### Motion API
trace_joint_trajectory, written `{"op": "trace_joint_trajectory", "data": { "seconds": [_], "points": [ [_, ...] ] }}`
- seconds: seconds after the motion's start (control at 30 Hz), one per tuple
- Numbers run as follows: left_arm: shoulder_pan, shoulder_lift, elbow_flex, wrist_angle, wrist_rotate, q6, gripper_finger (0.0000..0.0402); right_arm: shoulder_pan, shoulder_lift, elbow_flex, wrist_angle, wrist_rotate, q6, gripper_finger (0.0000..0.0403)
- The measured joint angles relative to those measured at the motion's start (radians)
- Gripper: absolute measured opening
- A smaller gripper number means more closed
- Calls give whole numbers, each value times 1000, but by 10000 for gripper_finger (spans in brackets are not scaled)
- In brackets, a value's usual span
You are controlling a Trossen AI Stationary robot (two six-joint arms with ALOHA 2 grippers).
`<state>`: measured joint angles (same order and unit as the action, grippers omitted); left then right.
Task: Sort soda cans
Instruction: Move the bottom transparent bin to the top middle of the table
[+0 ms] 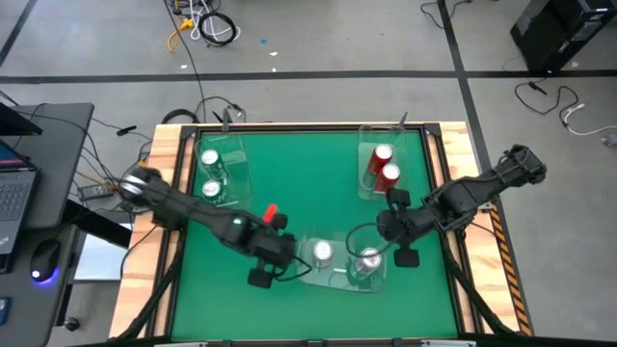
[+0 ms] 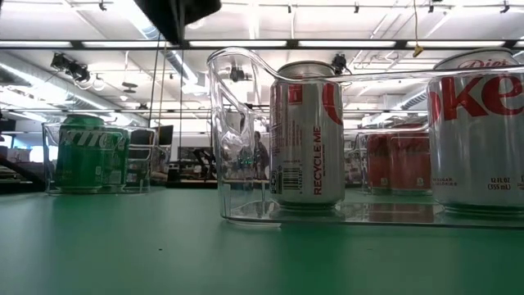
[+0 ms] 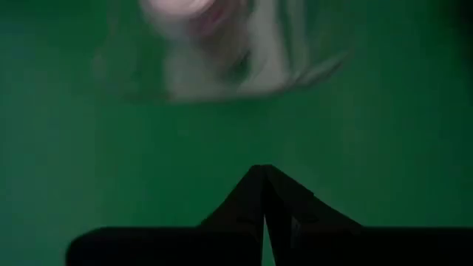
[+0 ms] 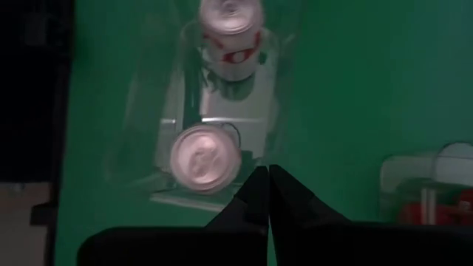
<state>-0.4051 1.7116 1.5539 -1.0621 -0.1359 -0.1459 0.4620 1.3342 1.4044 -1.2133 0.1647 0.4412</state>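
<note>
Since both grippers are shut on nothing, no can is held at this moment. Nearest the front edge of the green felt-covered tabletop (image 1: 289,193), a clear plastic tray (image 1: 381,282) is seen with two silver/grey cylindrical soda cans with shiny tops standing upright inside it: one (image 1: 321,253) towards the left arm, the other (image 1: 367,258) towards the right arm. The left gripper (image 3: 263,193) is closed, fingertips pressed together, empty, poised just beside the tray's left end. The right gripper (image 4: 266,193) is likewise closed and empty, hanging above the tray's right end near the second silver can (image 4: 205,157).

Farther back, two red cans (image 1: 384,164) are kept in a second clear tray (image 1: 364,140) at the right rear, and two green cans (image 1: 210,173) in a third clear tray (image 1: 236,159) at the left rear. Sorting by colour is judged essentially done.

Handling, as a judgement: the cans are rigid thin-walled aluminium, smooth and slippery on the sides; whether full or empty cannot be told, so weight is unknown. The walls would likely dent under hard squeezing. A grip is best taken across the cylindrical body at mid to upper height, from above, jaws opened wide first, with the tray wall cleared. Tall narrow shape is judged easy to tip if nudged sideways.
</note>
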Motion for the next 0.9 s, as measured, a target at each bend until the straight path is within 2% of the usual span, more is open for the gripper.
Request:
{"op": "trace_joint_trajectory", "data": {
  "seconds": [0.13,0.23,0.37,0.47,0.57,0.7,0.9],
  "points": [
    [-31,-150,-296,427,87,-120,6,60,-1,-26,9,22,57,0],
    [-49,-180,-444,665,124,-203,4,98,-1,-82,33,38,120,0],
    [-76,-144,-522,861,132,-233,2,151,0,-155,83,49,223,0],
    [-103,-92,-530,900,119,-231,2,203,-1,-190,81,74,331,0],
    [-124,-36,-530,918,50,-224,1,247,-1,-233,61,107,456,0],
    [-140,31,-530,977,-91,-249,1,275,-1,-316,79,155,607,0],
    [-158,66,-530,1088,-308,-277,1,284,0,-426,90,244,781,0]
  ]
}}
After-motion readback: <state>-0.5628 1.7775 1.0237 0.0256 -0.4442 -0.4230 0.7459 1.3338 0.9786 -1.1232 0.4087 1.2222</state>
